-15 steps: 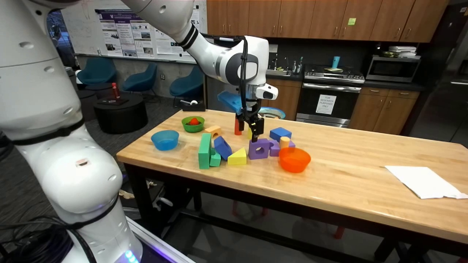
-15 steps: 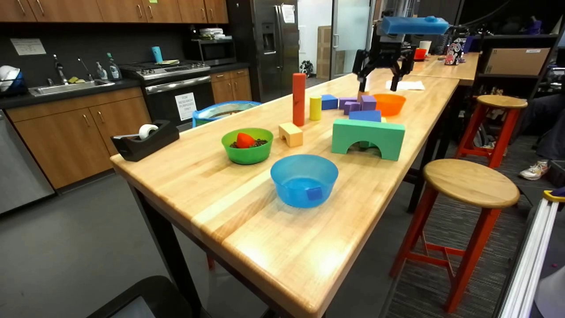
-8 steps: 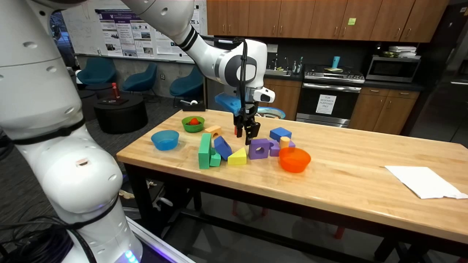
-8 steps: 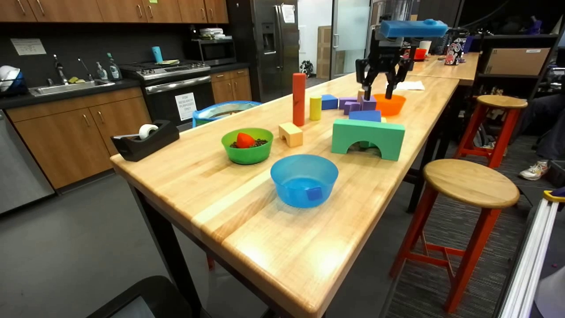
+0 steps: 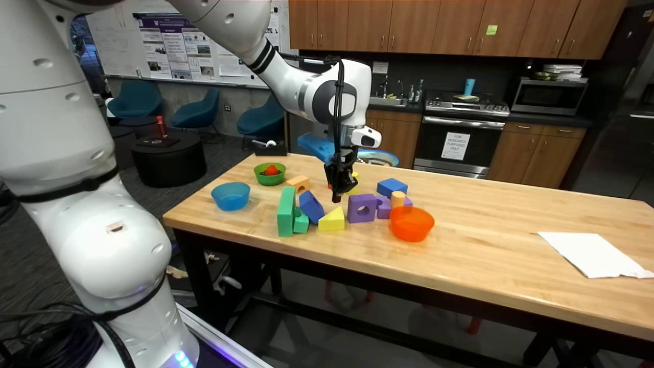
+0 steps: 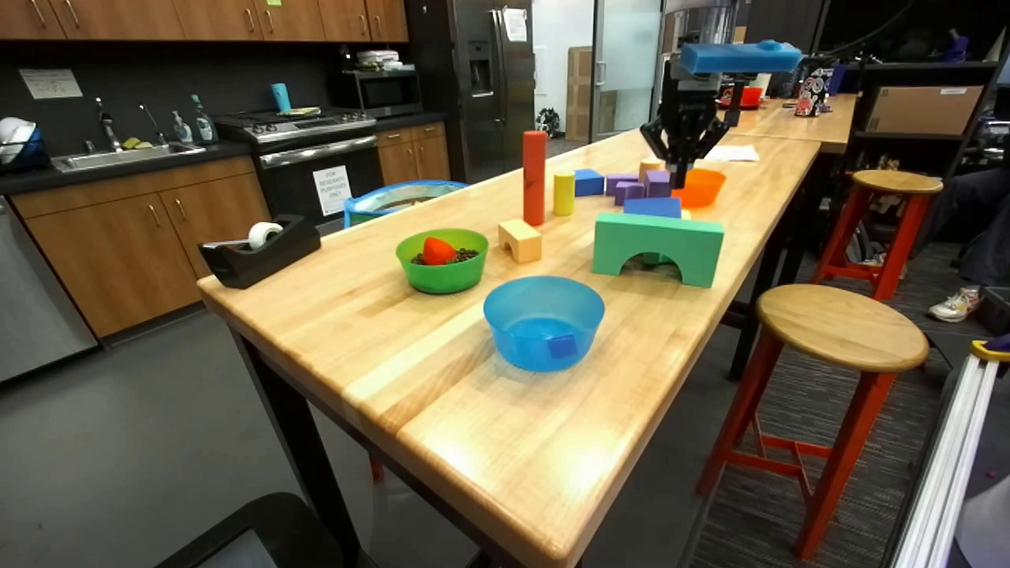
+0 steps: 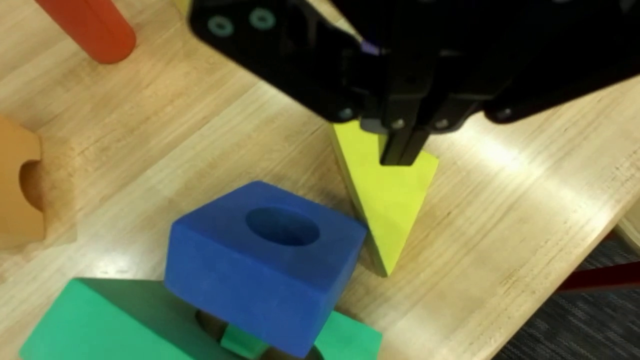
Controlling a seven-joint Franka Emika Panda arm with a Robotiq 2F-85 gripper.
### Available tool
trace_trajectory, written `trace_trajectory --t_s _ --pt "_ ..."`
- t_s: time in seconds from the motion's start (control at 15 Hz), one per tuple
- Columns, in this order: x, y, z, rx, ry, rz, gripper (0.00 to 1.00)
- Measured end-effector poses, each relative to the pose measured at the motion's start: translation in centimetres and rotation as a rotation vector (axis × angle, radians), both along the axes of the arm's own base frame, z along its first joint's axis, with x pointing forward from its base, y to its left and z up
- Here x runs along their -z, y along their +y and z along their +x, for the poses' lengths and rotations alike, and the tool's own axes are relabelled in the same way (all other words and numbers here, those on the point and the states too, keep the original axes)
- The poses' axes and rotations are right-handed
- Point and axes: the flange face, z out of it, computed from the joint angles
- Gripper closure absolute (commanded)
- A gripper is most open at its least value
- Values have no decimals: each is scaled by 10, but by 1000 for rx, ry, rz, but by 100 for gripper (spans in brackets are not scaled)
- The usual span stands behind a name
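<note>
Read jaws as fully drawn together, fingertips [image 7: 394, 152] side by side, with nothing visible between. Locate yellow, foam-like triangular block [image 7: 395, 200] lying flat on light-coloured wooden table [image 5: 490, 245]. In wrist view, find block beneath fingertips, with broad end partly hidden. In an exterior view, find black, jointed two-finger gripper [image 5: 336, 198] just above block; treat gap as small, contact as unconfirmed. Take downward direction, jaws to block, as governing relation, with broad end nearest.

Follow long axis of block from broad end, below fingertips, to narrow tip, pointing away from gripper in wrist view. Note tilted blue, foam-like block with round hole [image 7: 260, 270] just beside narrow half; impossible to tell whether touching or apart. Beyond blue block, note green, foam-like arched block [image 7: 100, 325]. Toward broad end, in an exterior view, note purple, foam-like square block with round hole [image 5: 353, 204], just beside yellow block.

For arm pose, trace white, smooth-shelled forearm [image 5: 283, 71] sloping down toward table; find gripper hanging from lower end, pointed at table with slight tilt.
</note>
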Motion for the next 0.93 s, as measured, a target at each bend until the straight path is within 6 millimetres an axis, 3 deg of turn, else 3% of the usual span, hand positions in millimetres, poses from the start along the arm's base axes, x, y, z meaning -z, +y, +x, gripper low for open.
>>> trace_trajectory --t_s 0.47,0.93 --pt "23 4 -5 -7 57 23 100" --pt "28 10 -5 -31 67 28 100"
